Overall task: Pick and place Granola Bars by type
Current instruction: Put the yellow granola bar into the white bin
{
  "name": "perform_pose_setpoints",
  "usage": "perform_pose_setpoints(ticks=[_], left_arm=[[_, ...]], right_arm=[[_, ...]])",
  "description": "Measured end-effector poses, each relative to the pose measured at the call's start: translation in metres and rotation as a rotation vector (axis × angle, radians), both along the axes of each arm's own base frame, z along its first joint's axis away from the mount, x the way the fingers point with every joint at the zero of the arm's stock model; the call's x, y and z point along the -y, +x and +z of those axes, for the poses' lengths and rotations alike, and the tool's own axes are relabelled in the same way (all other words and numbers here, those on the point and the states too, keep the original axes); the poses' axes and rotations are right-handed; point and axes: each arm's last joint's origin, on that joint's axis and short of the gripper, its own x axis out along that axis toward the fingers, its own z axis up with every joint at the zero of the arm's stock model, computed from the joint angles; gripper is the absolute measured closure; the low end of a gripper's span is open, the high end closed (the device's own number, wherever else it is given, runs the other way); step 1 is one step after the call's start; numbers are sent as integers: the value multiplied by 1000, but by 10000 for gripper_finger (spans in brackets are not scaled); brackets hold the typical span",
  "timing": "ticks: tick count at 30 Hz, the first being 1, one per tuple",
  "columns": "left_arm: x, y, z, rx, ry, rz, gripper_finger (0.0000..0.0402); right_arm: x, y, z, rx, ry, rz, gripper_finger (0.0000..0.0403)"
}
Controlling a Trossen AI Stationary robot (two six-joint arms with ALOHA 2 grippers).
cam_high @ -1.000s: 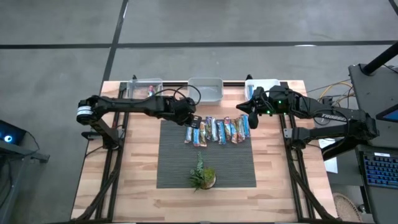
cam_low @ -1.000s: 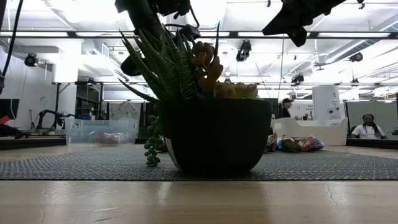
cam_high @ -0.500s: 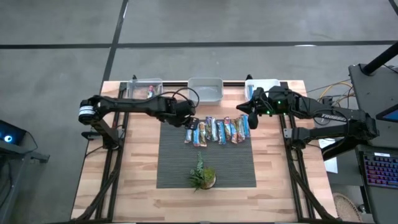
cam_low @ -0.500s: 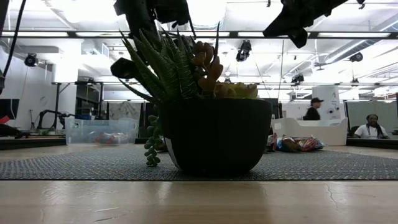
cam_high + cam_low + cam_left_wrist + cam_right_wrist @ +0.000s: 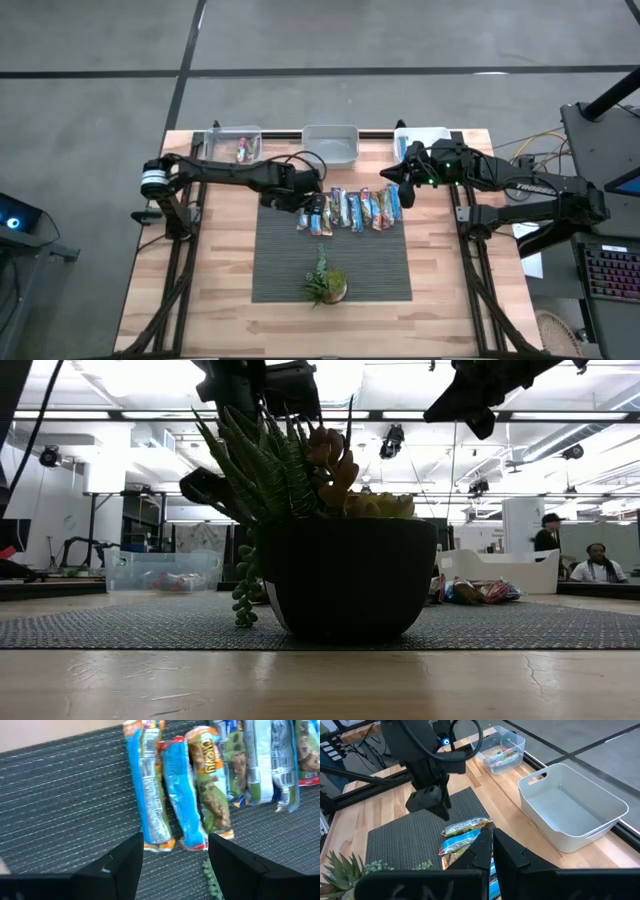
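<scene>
My left gripper (image 5: 308,203) hovers spread over the granola bars (image 5: 350,210).
My right gripper (image 5: 392,173) waits pressed together at the row's two o'clock, near the mat (image 5: 330,262).

The left gripper (image 5: 175,865) has its two dark fingers (image 5: 125,862) spread wide apart, hanging over a dark grey ribbed woven mat (image 5: 65,805). Between and just beyond the fingers lie slim granola bars in shiny wrappers, side by side: an orange-ended blue and white bar (image 5: 149,785), a crinkled bright blue bar (image 5: 182,795) touching it, then a green and orange bar (image 5: 212,785), with more blue-white bars (image 5: 265,760) beyond. A pale wooden tabletop strip (image 5: 45,732) borders the mat.
</scene>
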Motion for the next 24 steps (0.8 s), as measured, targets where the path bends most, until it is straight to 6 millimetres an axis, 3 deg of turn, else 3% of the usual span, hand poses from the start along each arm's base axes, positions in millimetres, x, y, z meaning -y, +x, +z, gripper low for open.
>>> perform_pose_setpoints(ticks=[15, 24], left_arm=[[5, 6, -19, -66, -26, 21, 198], [4, 14, -41, -132, -17, 10, 198]], right_arm=[[0, -1, -3, -21, -2, 4, 394], [0, -1, -3, -25, -3, 5, 394]])
